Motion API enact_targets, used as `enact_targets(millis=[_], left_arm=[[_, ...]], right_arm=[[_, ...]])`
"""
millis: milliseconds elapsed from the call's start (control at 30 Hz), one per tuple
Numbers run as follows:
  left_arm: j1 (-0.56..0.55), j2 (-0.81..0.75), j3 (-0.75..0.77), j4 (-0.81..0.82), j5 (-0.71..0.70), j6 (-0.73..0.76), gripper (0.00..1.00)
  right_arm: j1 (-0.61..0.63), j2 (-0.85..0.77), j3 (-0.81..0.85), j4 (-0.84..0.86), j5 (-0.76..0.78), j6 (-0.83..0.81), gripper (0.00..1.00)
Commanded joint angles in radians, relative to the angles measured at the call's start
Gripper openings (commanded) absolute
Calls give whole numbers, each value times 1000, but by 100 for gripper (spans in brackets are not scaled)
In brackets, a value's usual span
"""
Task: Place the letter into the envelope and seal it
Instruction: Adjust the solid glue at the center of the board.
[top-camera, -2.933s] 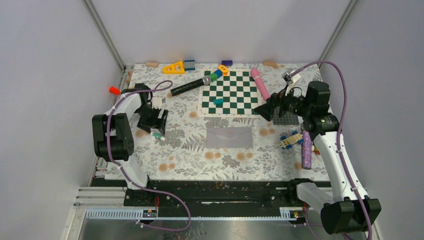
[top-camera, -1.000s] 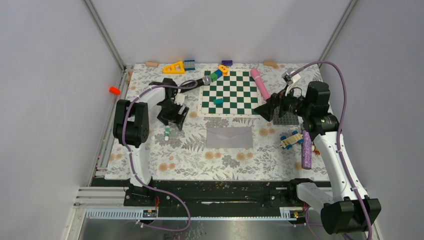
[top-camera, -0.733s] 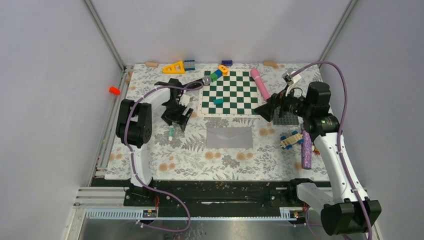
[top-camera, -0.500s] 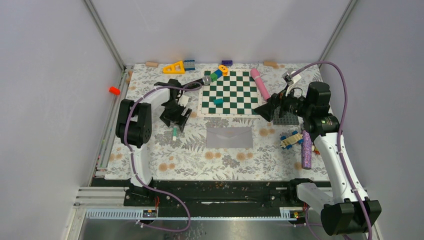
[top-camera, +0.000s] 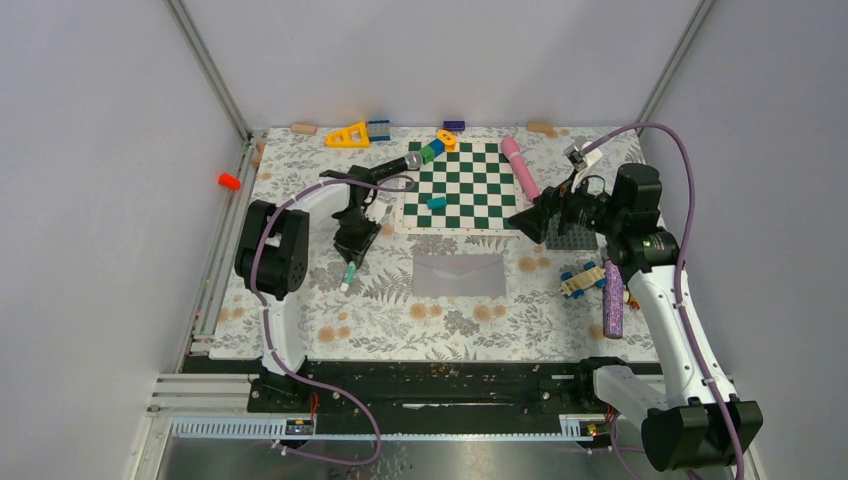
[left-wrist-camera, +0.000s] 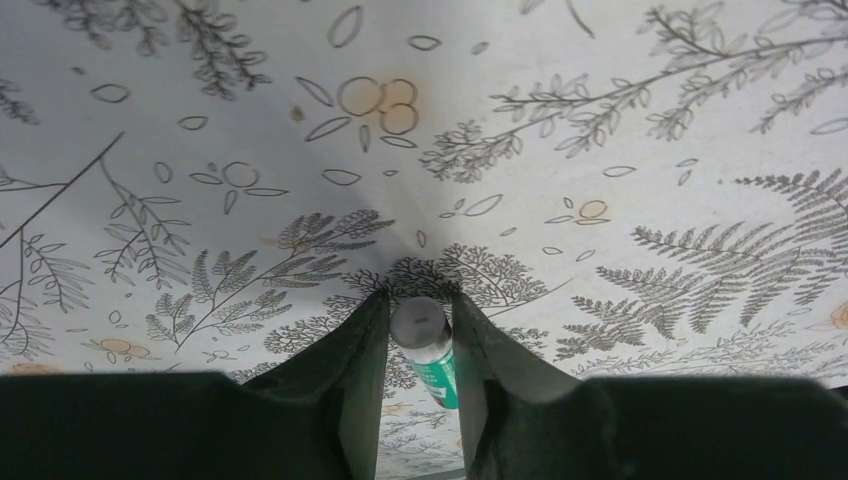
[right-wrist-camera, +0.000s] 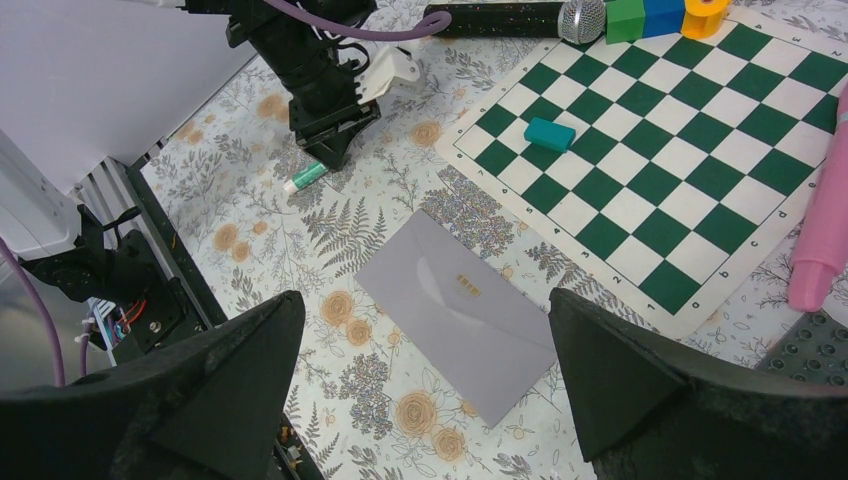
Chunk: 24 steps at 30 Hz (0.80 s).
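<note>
Left claw (left-wrist-camera: 420, 305) of mine pinches a small white-capped green tube (left-wrist-camera: 432, 360) on the floral cloth (left-wrist-camera: 600, 120); my right claw (right-wrist-camera: 422, 298) hangs wide apart; the envelope (top-camera: 459, 274) lies flat between them, untouched; no letter shows anywhere, so I judge loading and sealing both undone.

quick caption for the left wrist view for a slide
Left gripper closed on a small green-and-white tube lying on the floral-print tablecloth.

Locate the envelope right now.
In the top view the envelope lies flat mid-table on the floral mat, just nearer the arms than the chessboard, right of the left end effector gripping a green-and-white tube.
</note>
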<state>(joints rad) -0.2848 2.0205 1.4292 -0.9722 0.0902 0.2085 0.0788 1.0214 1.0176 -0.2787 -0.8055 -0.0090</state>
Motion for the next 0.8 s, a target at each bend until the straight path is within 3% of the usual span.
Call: enact_targets(millis=[0,133,233,467,767], left_arm=[[-12,-21,-29,22,5,-9,35],[-11,-49,-30,36,5,-1,62],[-11,-75,-35,29,5,8,70],[-11,-122,-96,4,-26,4,66],[-11,-153,-167,1,-21,15,49]], right_arm=[[9,-24,4,32,-20,3,100],[9,-22,6,34,-24,3,100],[9,-24,4,34,-23,3,100],[9,-23,4,34,-24,3,100],[10,-23,5,34,-27,3,100]])
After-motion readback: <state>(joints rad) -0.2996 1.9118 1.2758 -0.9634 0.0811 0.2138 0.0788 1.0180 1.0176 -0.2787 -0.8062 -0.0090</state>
